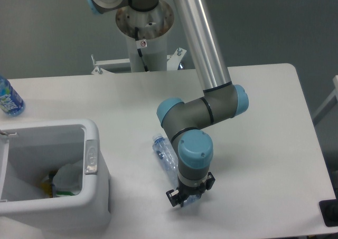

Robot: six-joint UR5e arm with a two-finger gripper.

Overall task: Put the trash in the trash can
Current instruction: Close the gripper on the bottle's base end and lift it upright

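The trash in view on the table is a slim clear bottle with a bluish tint (pixel 166 153). It lies slanted on the white table, its cap pointing up-left toward the trash can. My gripper (pixel 189 197) points straight down over the bottle's lower end and is shut on it, and the wrist hides that end. The trash can (pixel 53 127) is a large white boxy bin at the left with a grey oval latch (pixel 91 157) on its rim. A pale crumpled piece (pixel 68 178) lies inside it.
A bottle with a bright blue label (pixel 8 99) stands at the far left edge of the table. The robot's base column (pixel 143 38) rises behind the table. A black object (pixel 330 212) sits at the front right corner.
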